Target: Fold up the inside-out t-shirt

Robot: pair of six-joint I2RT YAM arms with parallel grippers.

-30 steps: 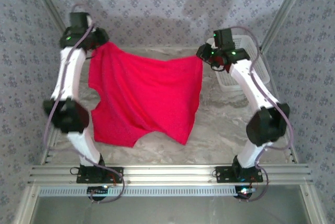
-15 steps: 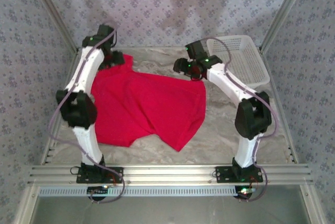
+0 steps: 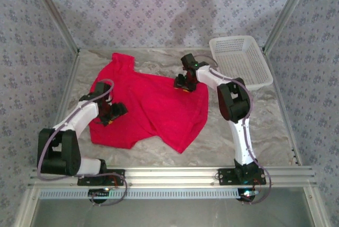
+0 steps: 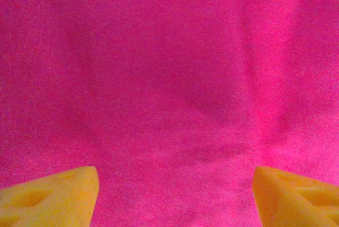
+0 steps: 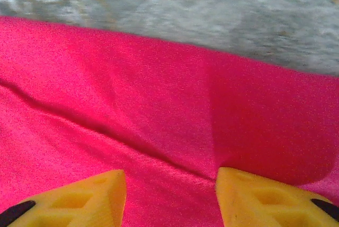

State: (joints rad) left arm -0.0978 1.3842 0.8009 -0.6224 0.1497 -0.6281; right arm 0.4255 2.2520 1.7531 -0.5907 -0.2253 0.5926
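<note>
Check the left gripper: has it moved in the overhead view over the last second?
Yes. The left gripper has come away from the far edge of the table toward the near rail, and is now open over the left part of the t-shirt.

White lattice basket (image 3: 241, 62) on far right corner of grey marbled table (image 3: 267, 126).

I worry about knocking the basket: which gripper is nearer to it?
The right gripper, at the t-shirt's far right edge, close to the white basket; the left gripper is across the shirt, over its near left part.
</note>
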